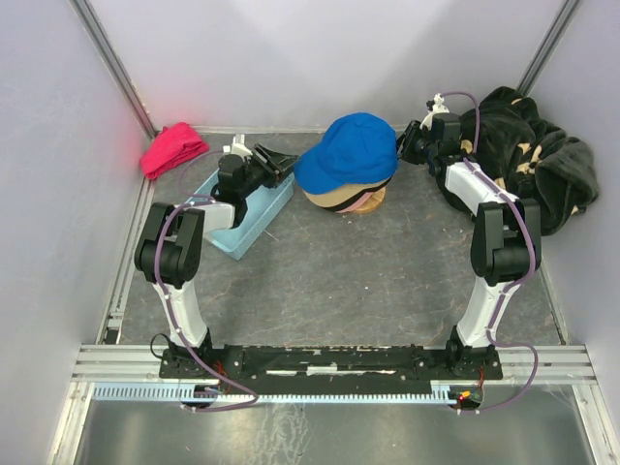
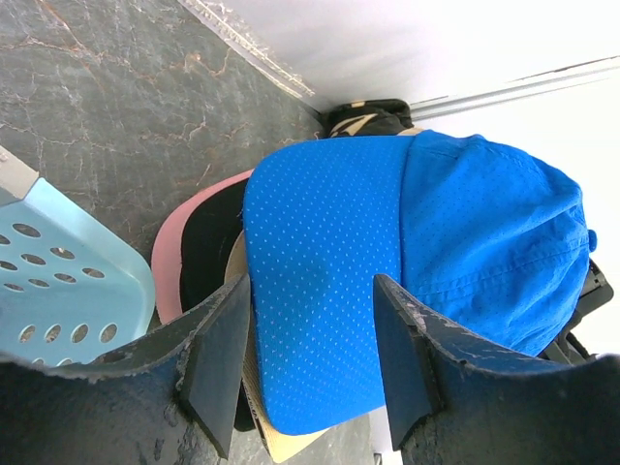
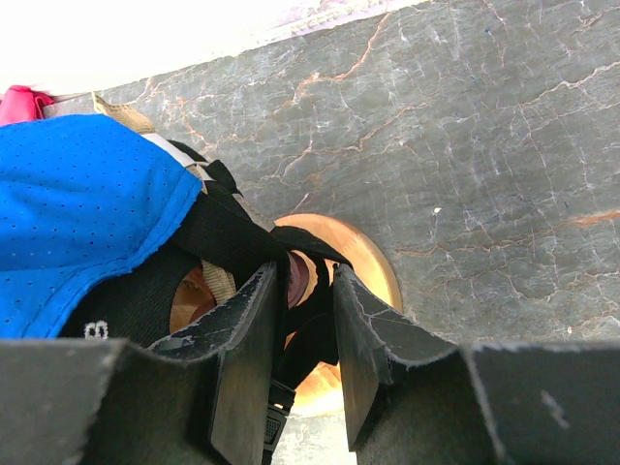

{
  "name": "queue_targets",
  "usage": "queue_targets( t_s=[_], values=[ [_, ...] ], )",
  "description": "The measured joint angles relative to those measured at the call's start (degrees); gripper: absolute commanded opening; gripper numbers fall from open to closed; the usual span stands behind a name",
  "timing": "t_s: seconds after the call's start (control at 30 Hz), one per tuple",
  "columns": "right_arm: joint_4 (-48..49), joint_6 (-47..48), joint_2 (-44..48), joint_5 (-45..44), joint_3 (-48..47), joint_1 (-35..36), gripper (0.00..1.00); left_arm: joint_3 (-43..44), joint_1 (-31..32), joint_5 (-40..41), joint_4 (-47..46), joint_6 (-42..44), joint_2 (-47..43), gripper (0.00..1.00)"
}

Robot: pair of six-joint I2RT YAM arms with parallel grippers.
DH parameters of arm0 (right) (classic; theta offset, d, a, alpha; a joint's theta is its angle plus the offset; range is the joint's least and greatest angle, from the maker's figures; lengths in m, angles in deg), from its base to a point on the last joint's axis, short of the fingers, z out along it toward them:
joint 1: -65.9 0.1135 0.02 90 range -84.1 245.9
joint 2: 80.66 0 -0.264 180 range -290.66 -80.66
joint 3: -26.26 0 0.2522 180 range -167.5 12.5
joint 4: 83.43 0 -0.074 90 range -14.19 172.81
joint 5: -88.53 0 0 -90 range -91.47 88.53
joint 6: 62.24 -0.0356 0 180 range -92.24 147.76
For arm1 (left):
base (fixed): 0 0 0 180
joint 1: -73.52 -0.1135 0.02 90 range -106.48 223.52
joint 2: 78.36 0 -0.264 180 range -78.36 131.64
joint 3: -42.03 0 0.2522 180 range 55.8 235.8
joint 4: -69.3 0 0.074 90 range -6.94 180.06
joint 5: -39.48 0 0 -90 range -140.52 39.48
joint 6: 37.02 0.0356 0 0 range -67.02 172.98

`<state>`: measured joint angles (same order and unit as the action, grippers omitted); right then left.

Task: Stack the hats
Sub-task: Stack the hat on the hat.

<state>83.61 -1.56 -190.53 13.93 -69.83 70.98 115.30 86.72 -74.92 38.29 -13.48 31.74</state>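
Now, your left gripper (image 2: 312, 286) stands half-spread, facing the brim of the blue cap (image 1: 349, 150). That cap tops the stack of hats (image 1: 349, 201) mid-table, and your right gripper (image 3: 305, 276) pinches narrowly on the black cap (image 3: 228, 232) at its rear strap.

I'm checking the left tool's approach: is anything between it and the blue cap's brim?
Nothing visible. The brim of the blue cap lies just beyond the open fingers of the left tool; the light-blue basket sits off to one side.
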Motion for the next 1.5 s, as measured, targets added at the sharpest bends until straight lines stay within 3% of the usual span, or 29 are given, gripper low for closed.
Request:
queue_targets(
  t_s=[0.13, 0.37, 0.6, 0.9, 1.5],
  values=[
    [0.0, 0.0, 0.0, 0.0, 0.0, 0.0, 0.39, 0.0, 0.0, -0.2, 0.0, -0.2, 0.0, 0.59],
    [-0.1, 0.0, 0.0, 0.0, 0.0, 0.0, 0.39, -1.7, -0.3, -0.2, -3.1, -1.7, 0.3, 0.33],
    [-0.2, 0.0, 0.0, 0.0, 0.0, 0.0, 0.39, -3.9, -0.4, -1.3, -6.9, -3.8, 0.7, 0.29],
    [-0.2, 0.0, 0.0, 0.0, 0.0, 0.0, 0.39, -5.9, -0.3, -1.4, -11.0, -6.4, 0.5, 0.03],
    [-1.7, 0.0, 0.0, -0.2, -0.9, 0.0, 0.39, -12.7, 2.6, 5.7, -9.8, -7.1, -8.7, 0.03]
  ],
)
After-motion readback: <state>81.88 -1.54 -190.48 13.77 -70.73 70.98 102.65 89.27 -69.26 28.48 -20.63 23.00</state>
